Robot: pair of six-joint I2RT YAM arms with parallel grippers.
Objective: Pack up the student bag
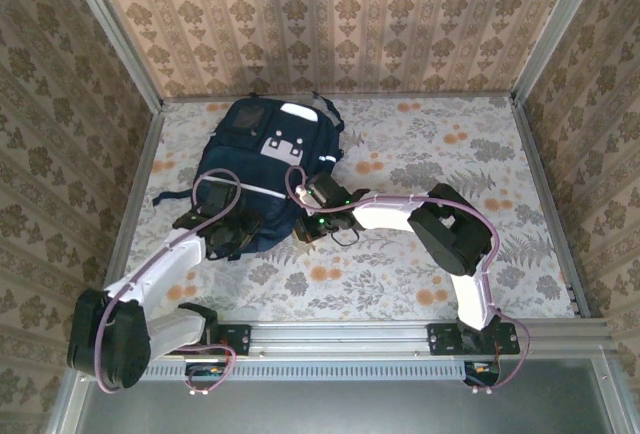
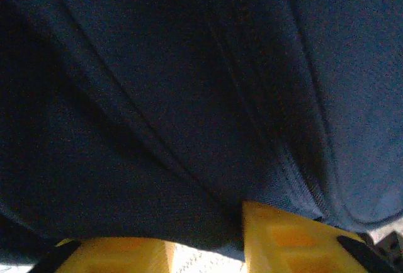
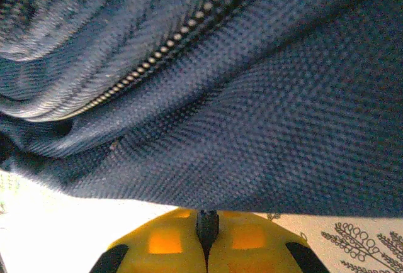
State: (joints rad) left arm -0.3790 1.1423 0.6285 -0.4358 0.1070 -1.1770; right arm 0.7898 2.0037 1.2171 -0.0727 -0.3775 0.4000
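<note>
Your right gripper (image 3: 206, 222) is pinching the edge of the student bag (image 1: 255, 169), fingers together. Your left gripper (image 2: 205, 243) is sitting against the fabric with its fingers somewhat apart and the left one's tip hidden. I cannot tell if it's gripping.

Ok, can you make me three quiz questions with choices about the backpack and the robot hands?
1. Where is the student bag?
A. on the far left part of the table
B. in the near right corner
C. hanging on the wall
2. What colour are the fingers of the right gripper?
A. red
B. yellow
C. green
3. How is the right gripper?
A. wide open
B. shut
C. holding a book
Answers: 1 A, the top view shows it left, toward the back. 2 B, the right wrist view shows them yellow. 3 B, its fingers meet just under the bag.
</note>
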